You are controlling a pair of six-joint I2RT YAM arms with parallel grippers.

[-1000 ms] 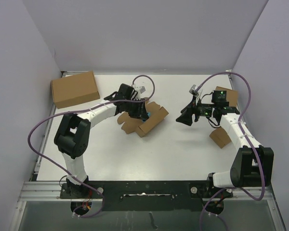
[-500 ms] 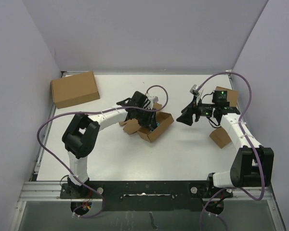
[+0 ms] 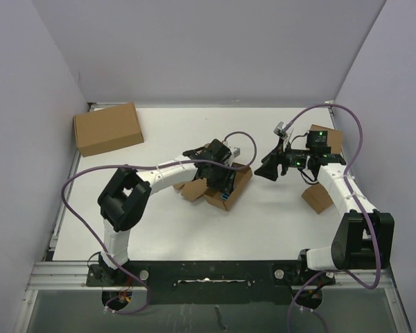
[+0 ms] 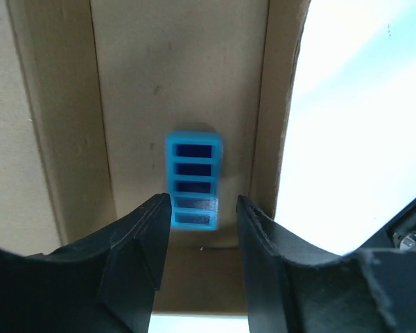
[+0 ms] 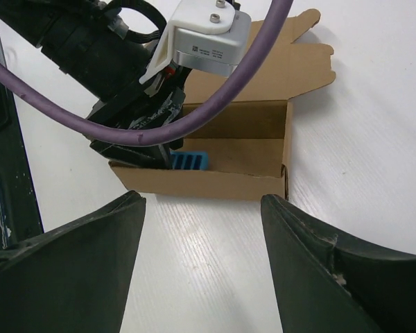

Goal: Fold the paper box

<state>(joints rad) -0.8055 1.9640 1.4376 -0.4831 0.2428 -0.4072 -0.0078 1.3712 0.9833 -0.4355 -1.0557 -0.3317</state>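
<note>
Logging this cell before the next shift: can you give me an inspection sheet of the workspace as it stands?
Surface: white table, arms bolted at its near edge.
Job's things: paper box half-folded, walls up, lid flap open; blue gridded piece inside.
Clutter: larger brown carton back left; near small brown box and far small brown box by the right arm.
Grippers: left gripper down inside the box, fingers astride the blue piece, grip unclear; right gripper open, empty, facing the box.
Cables: left purple cable and right purple cable loop freely; no snag seen.
Surroundings: plain walls on three sides; metal rail in front.
</note>
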